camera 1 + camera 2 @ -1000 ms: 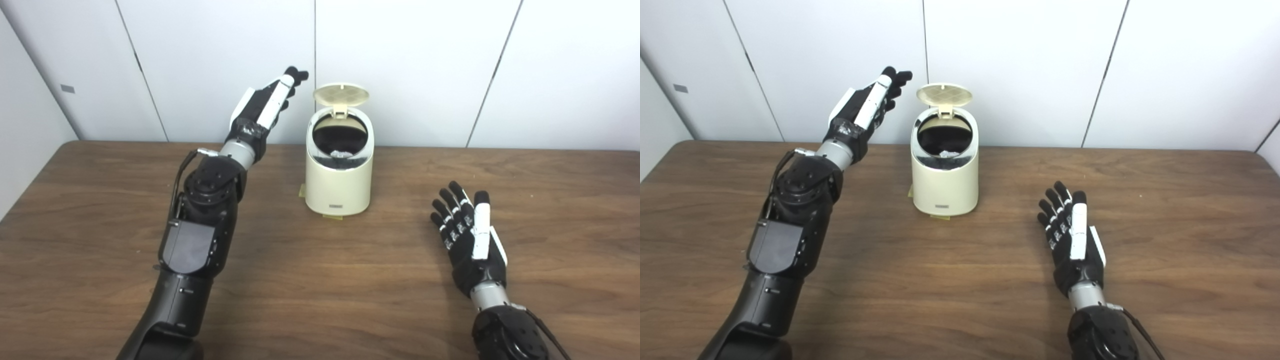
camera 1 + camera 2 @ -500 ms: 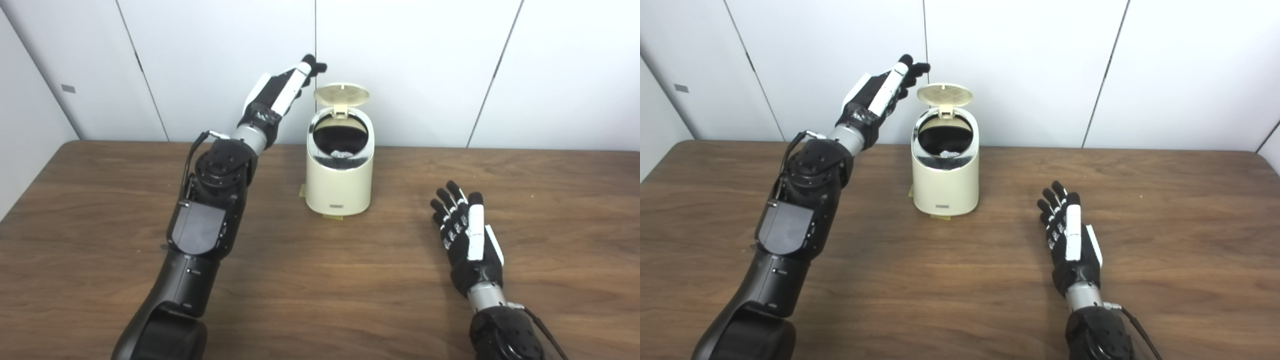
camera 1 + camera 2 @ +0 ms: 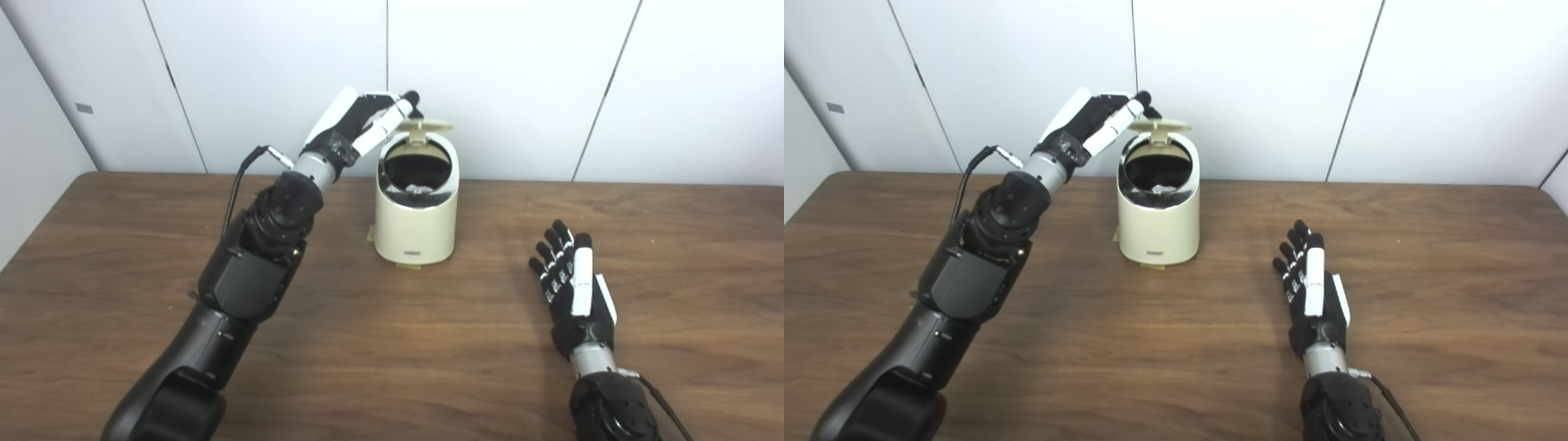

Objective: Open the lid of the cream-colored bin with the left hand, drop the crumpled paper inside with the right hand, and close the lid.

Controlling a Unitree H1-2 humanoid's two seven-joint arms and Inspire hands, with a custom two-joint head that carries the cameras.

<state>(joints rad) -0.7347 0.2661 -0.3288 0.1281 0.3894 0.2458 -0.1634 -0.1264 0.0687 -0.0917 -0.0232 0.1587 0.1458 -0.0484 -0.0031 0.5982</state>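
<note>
The cream-colored bin stands at the back middle of the brown table. Its round lid is partly tipped forward over the dark opening. Grey crumpled paper lies inside the bin. My left hand is raised beside the bin's top left, fingers together, with its fingertips touching the lid's upper side. My right hand is held open above the table to the right of the bin, fingers spread and holding nothing.
A white panelled wall rises directly behind the bin. Small yellow tape pieces mark the bin's base. The left arm stretches across the table's left half.
My left hand swung right and over to the lid, and the lid has tilted forward from fully upright. The right hand stayed almost still.
</note>
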